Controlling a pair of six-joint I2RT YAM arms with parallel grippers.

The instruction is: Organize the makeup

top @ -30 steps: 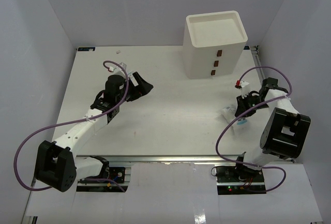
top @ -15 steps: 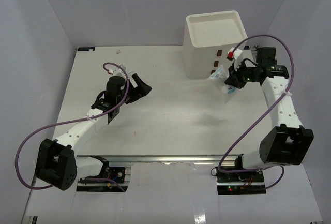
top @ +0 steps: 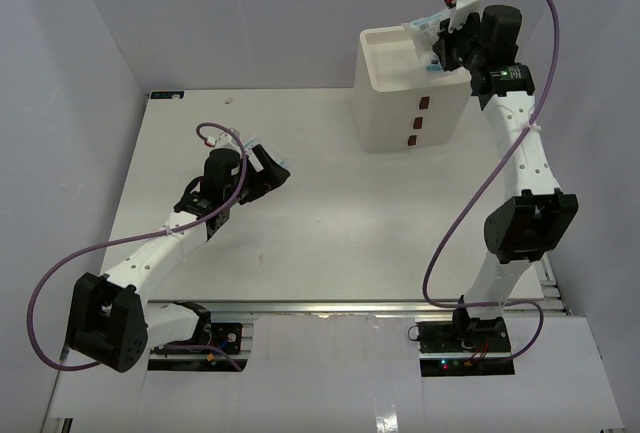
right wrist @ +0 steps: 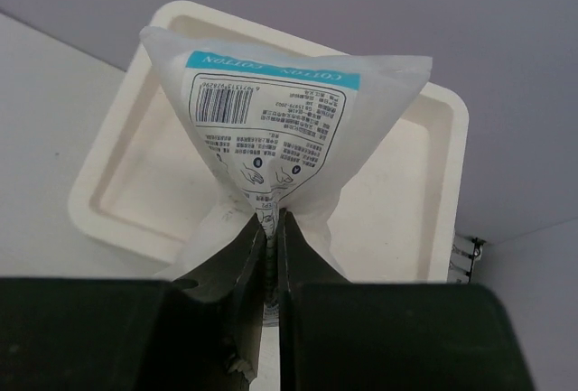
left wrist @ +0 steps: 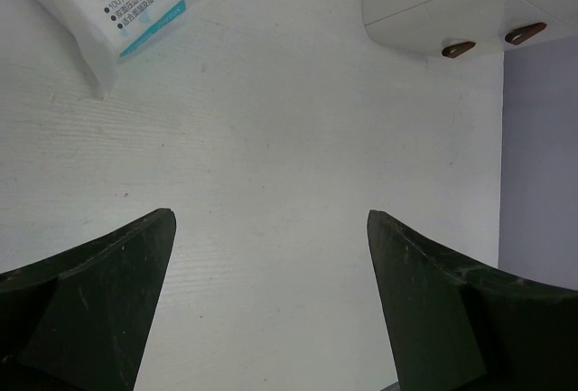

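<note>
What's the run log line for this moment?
right gripper: shut on cotton packet, over white box top tray | left gripper: open, empty, over table | second packet: on table

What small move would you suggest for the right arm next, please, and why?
Probably lower slightly and open the right end effector: it is shut on the blue-and-white packet, which hangs over the white box's top tray, so releasing should drop it inside.

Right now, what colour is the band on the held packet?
Teal blue, white lettering; the packet shows best in right wrist view.
</note>
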